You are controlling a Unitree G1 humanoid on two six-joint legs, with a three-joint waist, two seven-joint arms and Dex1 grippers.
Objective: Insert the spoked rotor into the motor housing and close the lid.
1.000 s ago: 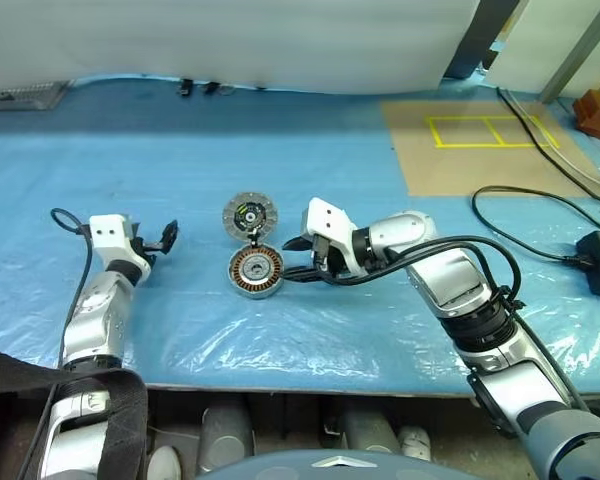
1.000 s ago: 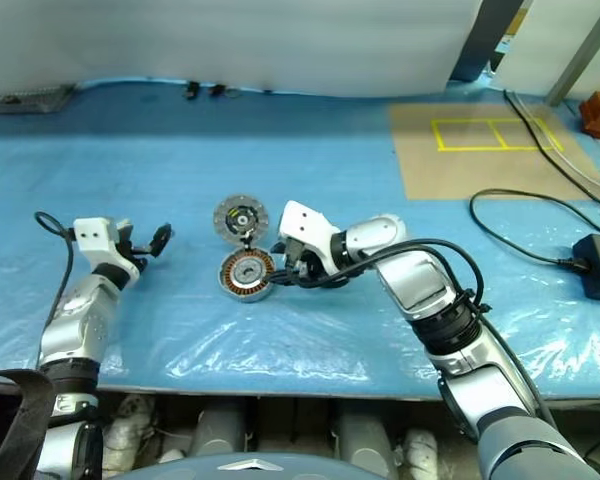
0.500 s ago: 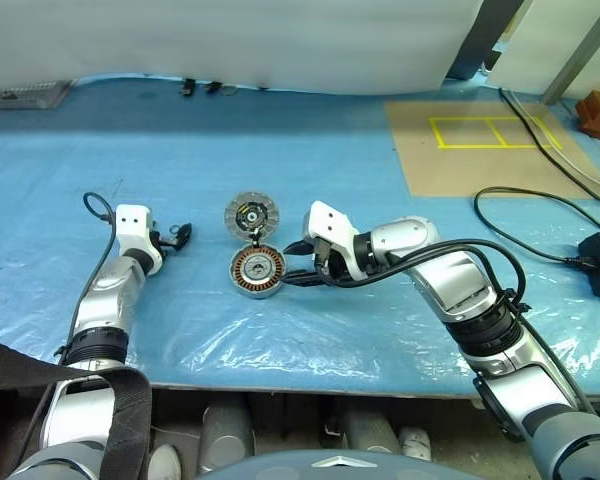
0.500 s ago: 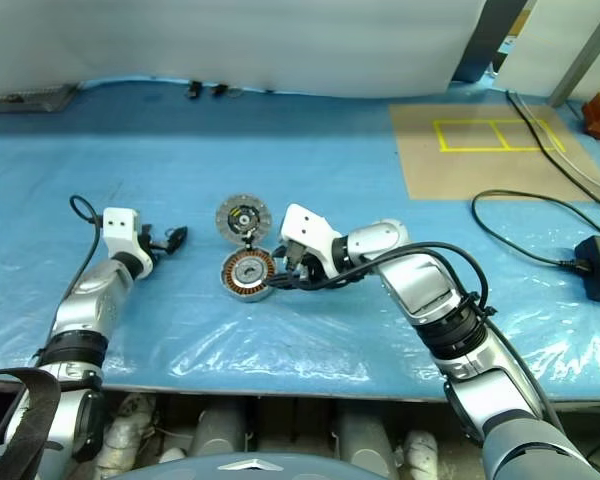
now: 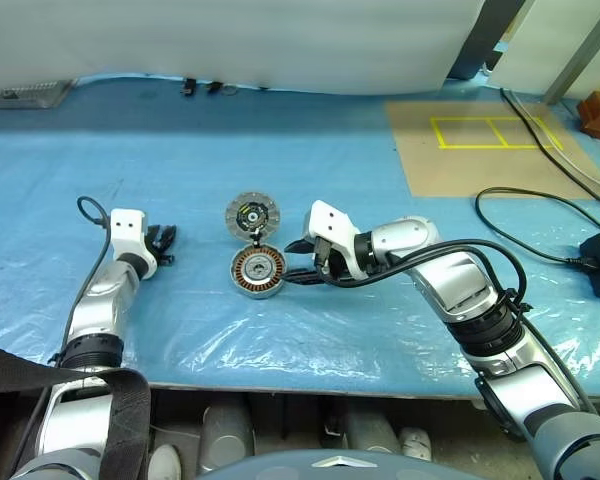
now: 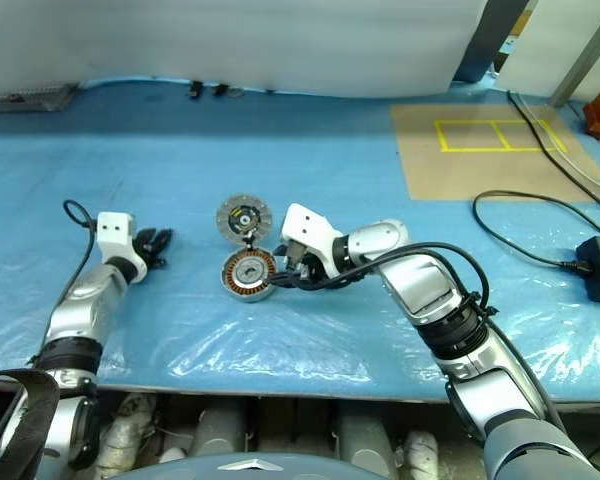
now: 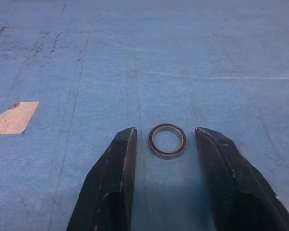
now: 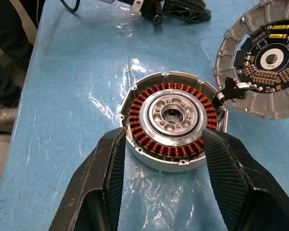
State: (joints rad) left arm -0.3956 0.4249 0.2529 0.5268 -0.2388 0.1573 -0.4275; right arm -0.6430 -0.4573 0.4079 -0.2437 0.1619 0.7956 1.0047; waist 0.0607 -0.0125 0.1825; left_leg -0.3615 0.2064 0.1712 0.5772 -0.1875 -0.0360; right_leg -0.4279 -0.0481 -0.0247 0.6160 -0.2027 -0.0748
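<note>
On the blue plastic sheet [image 5: 310,330], the motor housing [image 5: 256,271] sits with its copper windings up, and everything else is best placed from it. The right gripper [image 8: 164,144] hovers at its right side, black fingers part open and short of the metal wall, neither steadying it nor lifting. The lid [image 5: 251,214] lies flat just behind the housing, electronics face up, joined to it by a short dark link, so it is still off.

Well off to the housing's left side, the left gripper [image 7: 165,144] hangs low over the sheet with a small dark-rimmed ring [image 7: 167,141] lying flat between its fingers. There is a gap on both sides of the ring, so the jaws are parted and hold nothing yet. This ring looks like the piece to be fetched, though from this angle no spokes or hub can be made out in it, so whether it is the spoked rotor is uncertain. The housing's centre already shows a silver hub with small holes.

By my reading the job is early: the housing stands free, the pick-up not yet made. Still left are grasping the ring, carrying it to the housing, seating it, and swinging the lid shut.
</note>
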